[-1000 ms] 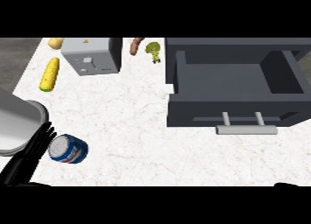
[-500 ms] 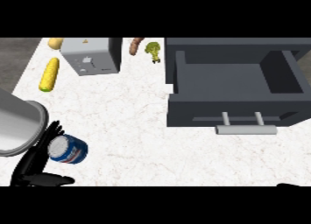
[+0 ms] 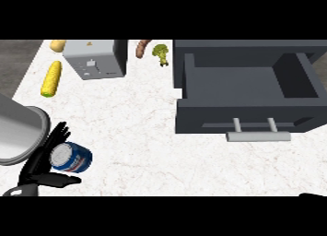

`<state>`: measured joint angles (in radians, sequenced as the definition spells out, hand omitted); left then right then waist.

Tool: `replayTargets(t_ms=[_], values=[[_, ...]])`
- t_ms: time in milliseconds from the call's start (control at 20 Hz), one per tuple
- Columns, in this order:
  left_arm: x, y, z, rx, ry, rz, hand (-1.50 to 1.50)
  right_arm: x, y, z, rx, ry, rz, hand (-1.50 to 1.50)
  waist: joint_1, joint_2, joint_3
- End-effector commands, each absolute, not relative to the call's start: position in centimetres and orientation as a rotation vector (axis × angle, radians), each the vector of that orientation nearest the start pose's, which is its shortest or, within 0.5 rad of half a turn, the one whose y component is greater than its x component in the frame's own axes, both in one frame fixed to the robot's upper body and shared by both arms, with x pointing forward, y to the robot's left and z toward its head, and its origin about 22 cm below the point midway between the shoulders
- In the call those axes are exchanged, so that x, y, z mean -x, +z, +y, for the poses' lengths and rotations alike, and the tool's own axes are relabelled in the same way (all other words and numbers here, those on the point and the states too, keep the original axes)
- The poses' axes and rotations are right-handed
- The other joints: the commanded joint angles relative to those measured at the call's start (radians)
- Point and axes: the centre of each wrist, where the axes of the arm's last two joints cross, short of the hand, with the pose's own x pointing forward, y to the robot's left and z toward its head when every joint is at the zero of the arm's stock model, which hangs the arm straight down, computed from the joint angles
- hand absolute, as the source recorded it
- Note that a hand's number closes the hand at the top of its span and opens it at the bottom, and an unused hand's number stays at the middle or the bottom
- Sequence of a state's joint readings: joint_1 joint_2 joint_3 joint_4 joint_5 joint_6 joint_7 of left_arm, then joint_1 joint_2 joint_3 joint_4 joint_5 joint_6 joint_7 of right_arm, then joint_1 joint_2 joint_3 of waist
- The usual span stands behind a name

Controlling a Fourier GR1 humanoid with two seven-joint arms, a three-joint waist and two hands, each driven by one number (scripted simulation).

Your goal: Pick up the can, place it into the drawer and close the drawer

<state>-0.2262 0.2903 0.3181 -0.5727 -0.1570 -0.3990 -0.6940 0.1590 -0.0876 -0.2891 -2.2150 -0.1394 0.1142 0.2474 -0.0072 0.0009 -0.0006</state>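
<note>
The blue can (image 3: 73, 158) with a silver lid stands upright on the white counter at the lower left. My left hand (image 3: 38, 162) is round it: black fingers run along its left side and the thumb (image 3: 57, 180) curls under it. The grey forearm (image 3: 9, 126) comes in from the bottom edge. At the right stands the dark grey drawer (image 3: 251, 111), pulled open with nothing visible inside, its silver handle (image 3: 257, 135) facing me. Only a black sliver of my right hand (image 3: 314, 195) shows at the lower right edge.
A silver toaster (image 3: 94, 60) stands at the back left, with a corn cob (image 3: 51, 78) to its left and another yellow item (image 3: 57, 44) behind. A sausage (image 3: 143, 47) and a broccoli floret (image 3: 160, 53) lie between the toaster and the drawer.
My left hand has closed in on the can, the thumb coming up under it. The can has stayed in place, as has the drawer.
</note>
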Motion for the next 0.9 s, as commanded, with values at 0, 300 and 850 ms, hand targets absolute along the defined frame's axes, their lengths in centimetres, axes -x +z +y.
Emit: replayTargets(t_ms=[0, 300, 850], values=[[-23.1, -13.0, 37.3, 0.064, -0.151, -1.505, -1.50, -15.3, 13.5, -29.8, 0.220, -0.050, -1.832, -1.50, 0.000, 0.000, 0.000], [-25.3, -12.0, 36.3, 0.193, -0.236, -1.448, -1.50, -15.5, 13.4, -30.3, 0.219, -0.069, -1.852, -1.50, -0.001, -0.001, 0.000], [-25.8, -13.3, 31.6, 0.340, -0.219, -1.499, 1.50, -16.9, 14.7, -31.3, 0.244, -0.055, -1.846, -1.50, 0.006, -0.002, 0.001]])
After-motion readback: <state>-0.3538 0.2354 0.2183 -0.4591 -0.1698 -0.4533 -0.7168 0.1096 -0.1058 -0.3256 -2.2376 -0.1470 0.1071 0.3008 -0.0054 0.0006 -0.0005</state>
